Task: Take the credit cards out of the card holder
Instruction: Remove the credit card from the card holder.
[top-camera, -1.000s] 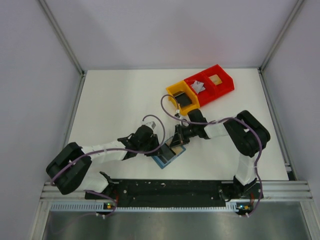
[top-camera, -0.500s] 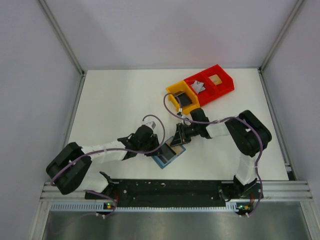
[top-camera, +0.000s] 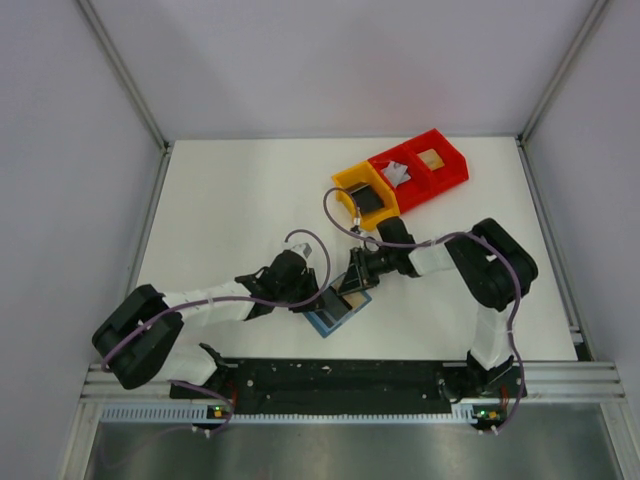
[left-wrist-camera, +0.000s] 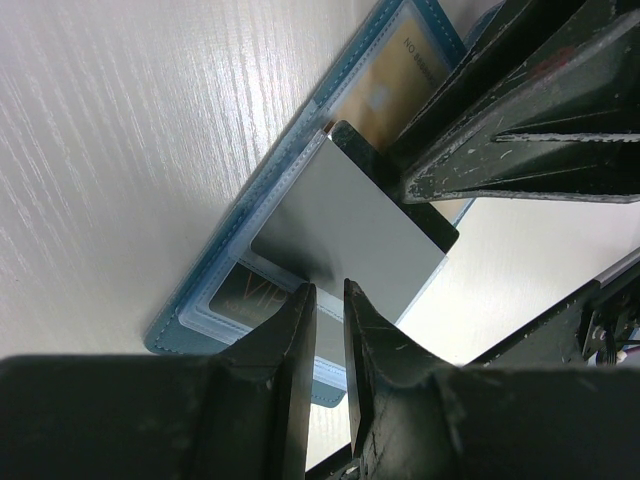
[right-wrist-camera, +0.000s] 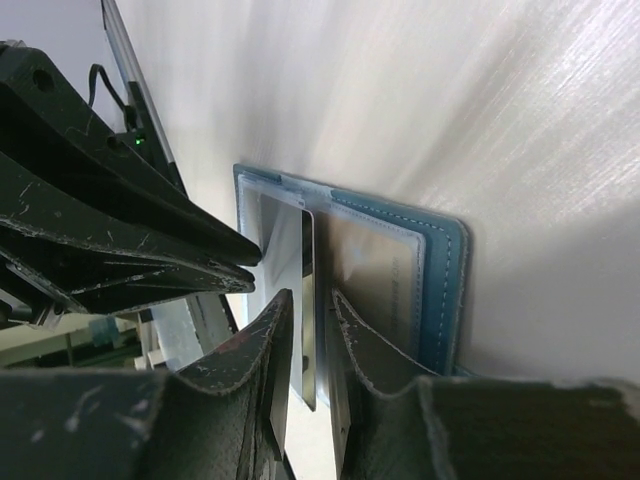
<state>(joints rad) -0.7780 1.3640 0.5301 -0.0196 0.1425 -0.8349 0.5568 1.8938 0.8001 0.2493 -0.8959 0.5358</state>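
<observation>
The teal-blue card holder (top-camera: 338, 308) lies open on the table near the front edge. In the left wrist view its pockets (left-wrist-camera: 190, 320) hold a tan card (left-wrist-camera: 385, 85) and a black card (left-wrist-camera: 240, 295). A grey card (left-wrist-camera: 350, 220) stands tilted up out of the holder. My right gripper (top-camera: 350, 287) straddles that card's thin edge (right-wrist-camera: 308, 340), jaws slightly open (right-wrist-camera: 312, 295) with a gap on each side. My left gripper (top-camera: 312, 300) has its tips down on the holder's near pocket (left-wrist-camera: 328, 300), fingers a narrow slit apart with nothing between them.
A yellow bin (top-camera: 345, 182) and two joined red bins (top-camera: 452, 165) stand at the back right, with a dark card, pale pieces and a tan piece inside. The two grippers are almost touching over the holder. The table's front rail runs just in front of the holder.
The right gripper's jaws have parted slightly from shut and now stand either side of the grey card. The left gripper and the holder have not moved.
</observation>
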